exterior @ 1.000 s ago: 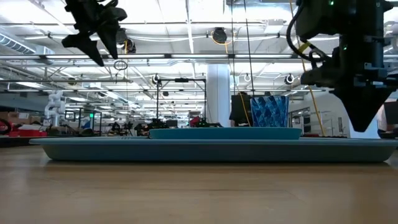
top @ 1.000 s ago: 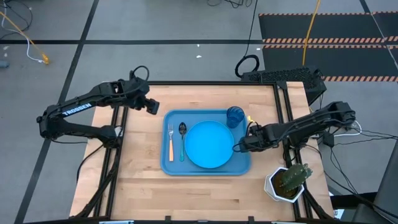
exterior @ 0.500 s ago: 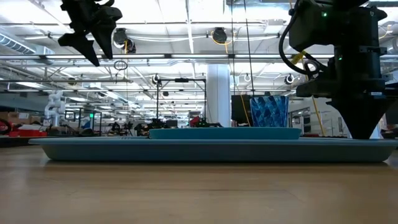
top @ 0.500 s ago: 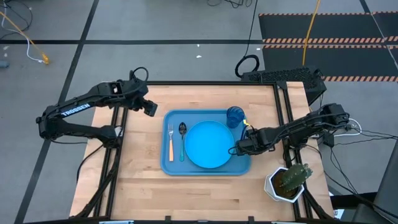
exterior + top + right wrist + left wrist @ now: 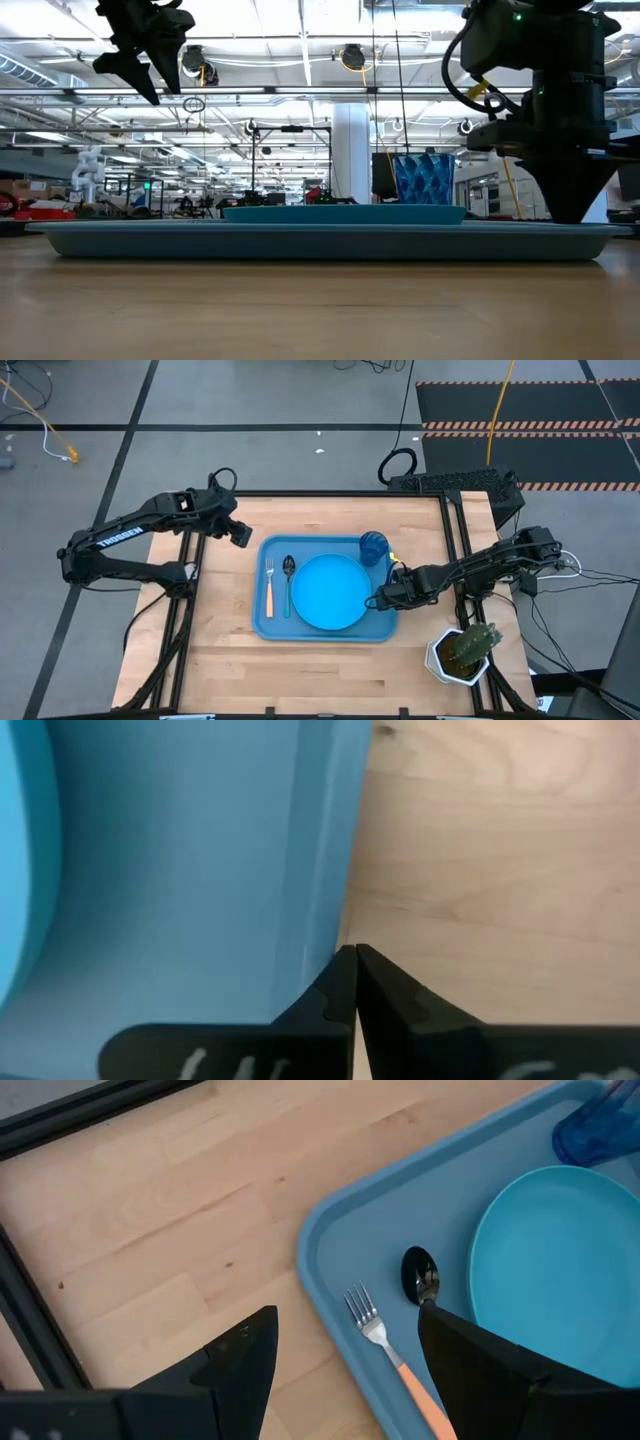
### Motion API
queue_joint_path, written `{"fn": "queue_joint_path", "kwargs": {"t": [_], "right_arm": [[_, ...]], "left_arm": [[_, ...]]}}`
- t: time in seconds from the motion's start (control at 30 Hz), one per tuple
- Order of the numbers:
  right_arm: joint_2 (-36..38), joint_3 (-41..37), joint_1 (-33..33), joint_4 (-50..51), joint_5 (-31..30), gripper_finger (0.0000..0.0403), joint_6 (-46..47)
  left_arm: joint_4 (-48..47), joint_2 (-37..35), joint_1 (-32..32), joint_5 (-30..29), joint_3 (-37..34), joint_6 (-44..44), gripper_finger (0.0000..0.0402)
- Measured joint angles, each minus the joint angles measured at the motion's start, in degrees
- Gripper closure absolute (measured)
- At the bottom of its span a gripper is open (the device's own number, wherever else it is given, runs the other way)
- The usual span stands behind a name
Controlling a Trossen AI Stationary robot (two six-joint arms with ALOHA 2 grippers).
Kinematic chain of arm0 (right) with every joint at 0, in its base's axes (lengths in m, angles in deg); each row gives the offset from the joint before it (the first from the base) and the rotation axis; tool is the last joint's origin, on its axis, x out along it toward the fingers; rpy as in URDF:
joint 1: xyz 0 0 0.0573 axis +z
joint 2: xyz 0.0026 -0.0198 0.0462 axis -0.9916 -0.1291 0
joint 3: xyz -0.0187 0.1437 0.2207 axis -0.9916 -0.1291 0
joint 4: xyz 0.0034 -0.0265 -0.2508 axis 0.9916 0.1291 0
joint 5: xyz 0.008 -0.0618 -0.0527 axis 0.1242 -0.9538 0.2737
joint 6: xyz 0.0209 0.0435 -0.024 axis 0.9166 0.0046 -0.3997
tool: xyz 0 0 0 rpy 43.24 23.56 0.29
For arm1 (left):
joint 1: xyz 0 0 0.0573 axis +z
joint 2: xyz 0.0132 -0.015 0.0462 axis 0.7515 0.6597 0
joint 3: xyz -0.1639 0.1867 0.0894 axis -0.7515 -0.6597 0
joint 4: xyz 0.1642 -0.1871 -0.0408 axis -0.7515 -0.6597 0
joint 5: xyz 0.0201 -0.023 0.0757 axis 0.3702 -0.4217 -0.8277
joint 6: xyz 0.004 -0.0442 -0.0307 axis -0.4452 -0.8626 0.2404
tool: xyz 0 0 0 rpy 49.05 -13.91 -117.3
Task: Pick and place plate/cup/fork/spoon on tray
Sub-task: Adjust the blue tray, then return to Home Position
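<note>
The blue tray lies flat on the wooden table. On it are the round blue plate, the dark blue cup at its far right corner, the orange-handled fork and the blue-handled spoon. My right gripper is shut and stands low at the tray's right rim, as the low view also shows. My left gripper is open and empty, high above the table by the tray's far left corner; its wrist view looks down on the fork and the spoon. My right gripper touches the outer side of the tray's right rim with its shut fingertips, toward the near right corner. The fingers point down, coming from the table's right side. The tray lies flat on the table.
A white pot with a cactus stands at the table's near right corner, close in front of my right arm. Bare wood lies left of the tray and along the near edge.
My right gripper has gone down to the tray's right rim and toward the table's left edge. The tray has slid a little to the left along the table, with the plate, cup, fork and spoon staying in place on it.
</note>
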Motion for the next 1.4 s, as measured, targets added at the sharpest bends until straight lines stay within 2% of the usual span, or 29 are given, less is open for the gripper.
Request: {"fn": "queue_joint_path", "kwargs": {"t": [0.17,0.27,0.47,0.67,0.77,0.9,1.0,1.07,1.17,1.23,1.4], "right_arm": [[0.4,0.0,0.0,1.8,0.1,0.0403,-0.3],[2.2,0.0,0.2,4.3,0.0,0.0403,-1.3],[9.6,0.0,0.2,10.6,-0.4,0.0403,-4.2],[17.0,0.0,0.2,10.1,-0.3,0.0403,-11.7],[19.8,0.0,0.2,7.8,-0.4,0.0403,-19.8],[24.0,0.0,0.4,0.6,1.3,0.0403,-41.3],[27.4,0.0,0.8,-6.3,2.9,0.0403,-57.6],[29.6,0.0,0.9,-11.1,2.7,0.0403,-62.2],[32.3,0.0,0.9,-17.1,2.6,0.0403,-66.1],[33.6,0.0,0.9,-20.8,2.6,0.0403,-68.8],[36.4,0.0,0.9,-26.6,2.5,0.0403,-73.5]], "left_arm": [[-0.1,0.0,0.0,0.0,0.0,-0.2,0.0158],[-3.2,0.0,0.0,-1.4,0.0,-0.4,0.0158],[-10.4,-0.2,1.0,-3.6,0.0,-1.5,0.0158],[-10.0,-0.8,-0.3,-3.3,0.0,-1.1,0.0158],[-8.6,-0.7,-1.8,-2.1,0.0,1.2,0.0158],[-5.2,-0.7,-4.2,-0.6,0.0,4.4,0.0158],[0.4,-1.5,-6.8,0.5,0.0,5.9,0.0158],[6.2,-2.4,-8.8,1.0,0.0,5.7,0.0164],[16.3,-3.8,-12.1,0.8,0.0,7.9,0.0197],[22.3,-4.3,-14.2,1.0,0.0,12.1,0.0236],[28.5,-4.3,-19.2,1.0,0.1,23.4,0.0372]]}}
